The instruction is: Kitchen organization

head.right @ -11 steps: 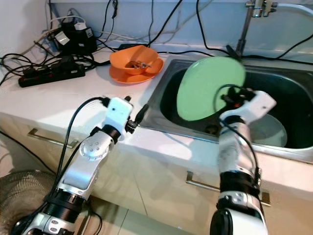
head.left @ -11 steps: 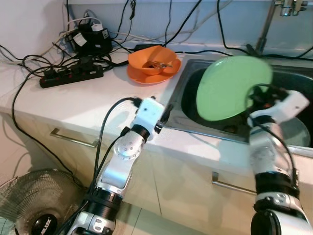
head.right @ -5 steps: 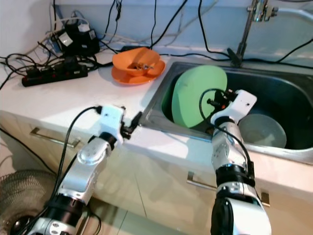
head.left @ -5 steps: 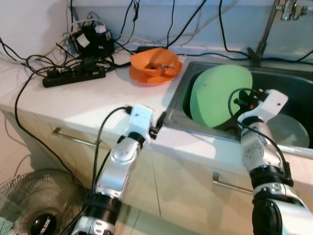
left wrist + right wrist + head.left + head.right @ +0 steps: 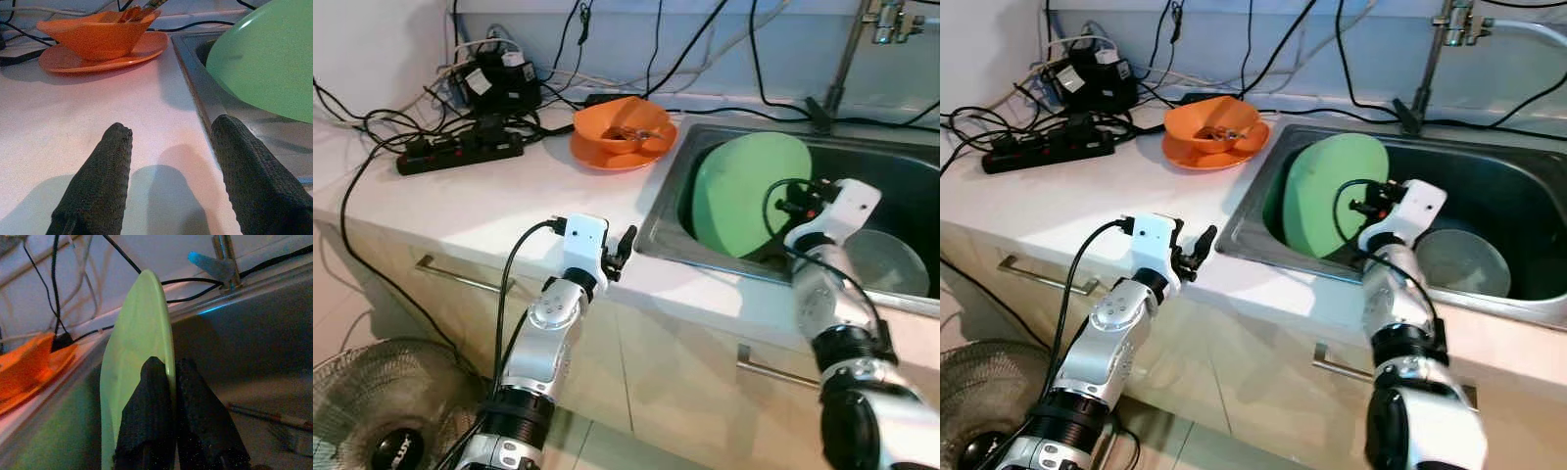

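Nearest, at the lower left, a floor fan (image 5: 386,431) stands in front of the cabinet doors below the counter (image 5: 489,201). The left pincer (image 5: 625,247) hovers just above the counter's near edge, beside the left rim of the sink (image 5: 671,211); its two black fingers (image 5: 100,181) are spread apart and grasp nothing.

To the right, the right pincer (image 5: 1363,209) reaches over the sink's near rim, its fingers (image 5: 146,426) clenched on the edge of the green plate (image 5: 749,191), one finger on each face. The plate stands nearly upright inside the left part of the sink, tilted slightly, its lower edge down in the basin. Just right of it, on the sink floor, lies a pale round bowl (image 5: 1464,259).

Farther back on the counter, left of the sink, an orange bowl (image 5: 619,119) sits on an orange plate (image 5: 607,152), with utensils inside it. Farther left lie a black power strip (image 5: 458,152) and a tangle of black cables and adapters (image 5: 494,78) against the wall. At the far right, the tap (image 5: 1435,54) rises behind the sink.
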Motion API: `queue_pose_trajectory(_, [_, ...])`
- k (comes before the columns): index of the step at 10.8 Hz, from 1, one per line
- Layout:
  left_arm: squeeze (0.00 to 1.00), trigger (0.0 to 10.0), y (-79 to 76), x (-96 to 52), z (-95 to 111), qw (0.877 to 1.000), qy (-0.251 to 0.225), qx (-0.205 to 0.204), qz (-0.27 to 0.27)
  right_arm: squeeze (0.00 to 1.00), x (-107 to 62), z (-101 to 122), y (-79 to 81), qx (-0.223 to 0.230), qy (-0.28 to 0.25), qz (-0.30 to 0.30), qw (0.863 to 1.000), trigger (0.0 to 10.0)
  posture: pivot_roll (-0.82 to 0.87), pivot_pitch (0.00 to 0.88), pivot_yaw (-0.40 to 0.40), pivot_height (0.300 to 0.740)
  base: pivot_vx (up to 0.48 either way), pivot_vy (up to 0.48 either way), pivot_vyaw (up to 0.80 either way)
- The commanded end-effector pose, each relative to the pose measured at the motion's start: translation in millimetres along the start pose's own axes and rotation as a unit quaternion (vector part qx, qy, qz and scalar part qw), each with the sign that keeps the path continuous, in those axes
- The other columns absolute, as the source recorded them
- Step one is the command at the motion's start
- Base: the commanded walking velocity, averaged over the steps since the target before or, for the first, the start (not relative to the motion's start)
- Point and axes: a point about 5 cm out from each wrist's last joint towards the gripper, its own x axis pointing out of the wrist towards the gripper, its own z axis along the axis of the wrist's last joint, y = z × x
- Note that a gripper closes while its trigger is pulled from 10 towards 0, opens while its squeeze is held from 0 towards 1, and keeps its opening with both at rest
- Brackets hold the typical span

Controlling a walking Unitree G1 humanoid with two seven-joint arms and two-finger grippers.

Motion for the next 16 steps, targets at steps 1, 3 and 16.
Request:
queue_pose_trajectory(1, [0.0, 10.0, 3.2, -0.1, -1.0, 1.0, 0.005, -0.004, 0.004, 0.0, 9.1, 20.3, 8.1, -0.005, -0.037, 0.013, 0.999, 10.0, 0.07, 0.004, 0.103, 0.74, 0.0, 0.0, 0.0])
queue_pose_trajectory(3, [0.0, 10.0, 2.0, -0.3, -1.8, 1.0, 0.007, -0.003, 0.001, 0.0, 15.5, 29.7, 6.5, -0.026, -0.042, 0.002, 0.999, 10.0, 0.08, 0.009, 0.102, 0.74, 0.0, 0.0, 0.0])
queue_pose_trajectory(16, [0.0, 10.0, -5.7, -1.5, -3.4, 0.999, 0.017, -0.006, -0.032, 0.0, 19.5, 18.7, 10.3, -0.115, 0.013, 0.018, 0.993, 10.0, 0.09, 0.033, 0.094, 0.74, 0.0, 0.0, 0.0])
